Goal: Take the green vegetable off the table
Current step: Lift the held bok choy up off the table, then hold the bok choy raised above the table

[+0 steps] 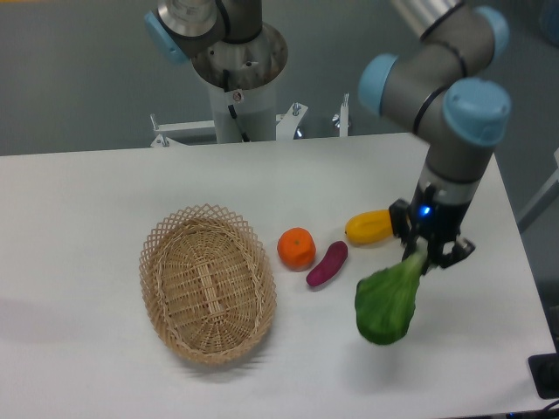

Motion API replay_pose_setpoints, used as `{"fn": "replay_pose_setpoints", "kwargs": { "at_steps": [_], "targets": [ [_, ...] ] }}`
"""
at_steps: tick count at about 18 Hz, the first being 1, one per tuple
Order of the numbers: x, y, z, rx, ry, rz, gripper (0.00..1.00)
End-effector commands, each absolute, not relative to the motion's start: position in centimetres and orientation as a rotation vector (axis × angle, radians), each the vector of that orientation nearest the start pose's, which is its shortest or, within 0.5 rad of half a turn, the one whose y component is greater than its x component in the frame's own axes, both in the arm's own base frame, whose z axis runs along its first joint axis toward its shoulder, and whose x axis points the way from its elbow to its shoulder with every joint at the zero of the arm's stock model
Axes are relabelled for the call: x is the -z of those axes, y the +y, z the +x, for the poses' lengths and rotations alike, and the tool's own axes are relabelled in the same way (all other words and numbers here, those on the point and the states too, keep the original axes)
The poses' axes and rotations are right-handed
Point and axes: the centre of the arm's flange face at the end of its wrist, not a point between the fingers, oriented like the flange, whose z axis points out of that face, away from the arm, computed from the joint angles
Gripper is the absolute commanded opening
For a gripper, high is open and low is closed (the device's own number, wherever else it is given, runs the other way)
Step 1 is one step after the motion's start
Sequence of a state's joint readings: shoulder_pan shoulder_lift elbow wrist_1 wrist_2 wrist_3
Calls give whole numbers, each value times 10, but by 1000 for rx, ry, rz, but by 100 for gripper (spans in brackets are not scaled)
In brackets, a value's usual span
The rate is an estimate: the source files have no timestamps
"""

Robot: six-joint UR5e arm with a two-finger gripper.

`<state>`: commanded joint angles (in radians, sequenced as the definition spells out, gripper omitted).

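Observation:
The green vegetable [388, 301] hangs in the air above the white table [87, 201], its broad dark leaf pointing down and to the left. My gripper [423, 250] is shut on its pale stem at the upper right end. A faint shadow of the leaf lies on the tabletop below it. The gripper sits just right of the yellow fruit.
A woven wicker basket [208, 281] stands left of centre. An orange [296, 248], a purple eggplant-like piece [327, 264] and a yellow oblong fruit [369, 227] lie in a row right of it. The table's right edge [524, 262] is close to the arm.

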<state>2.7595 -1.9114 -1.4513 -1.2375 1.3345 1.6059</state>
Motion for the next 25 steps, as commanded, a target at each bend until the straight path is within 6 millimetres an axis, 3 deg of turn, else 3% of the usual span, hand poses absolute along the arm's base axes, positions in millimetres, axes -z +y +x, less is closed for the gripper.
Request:
{"fn": "replay_pose_setpoints", "kwargs": {
  "at_steps": [6,25],
  "targets": [
    [-419,337,-543,-68,735,-2809,30],
    [-421,336,-542,-81,755,-2801,31]
  ]
}}
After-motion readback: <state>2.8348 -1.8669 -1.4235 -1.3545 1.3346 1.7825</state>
